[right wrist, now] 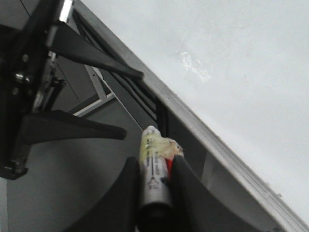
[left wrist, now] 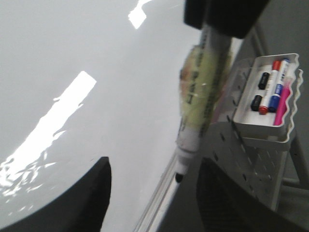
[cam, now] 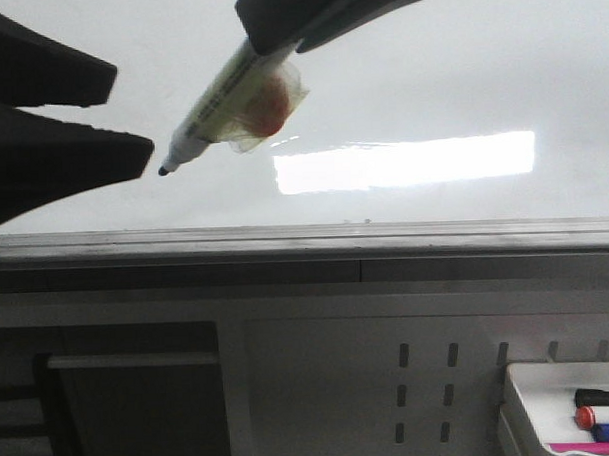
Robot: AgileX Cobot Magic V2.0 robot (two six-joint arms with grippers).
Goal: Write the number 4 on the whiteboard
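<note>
The whiteboard [cam: 429,74] is glossy white with a bright glare patch and a dark grey edge rail [cam: 305,244]. No number 4 is in view on it. My right gripper [cam: 270,37] comes in from the top, shut on a white marker [cam: 225,103] wrapped in yellowish tape. The marker's dark tip [cam: 164,171] points down-left over the board; whether it touches I cannot tell. My left gripper [cam: 131,116] stands open at the left, close to the tip, with nothing between its fingers. The right wrist view shows the right gripper [right wrist: 155,169] clamping the marker [right wrist: 153,164].
A small white tray [cam: 526,400] with red, blue and black markers hangs on a perforated panel [cam: 430,384] below the board at the right. In the left wrist view the tray [left wrist: 263,130] sits beside the held marker [left wrist: 200,96], with the left gripper [left wrist: 154,191] below.
</note>
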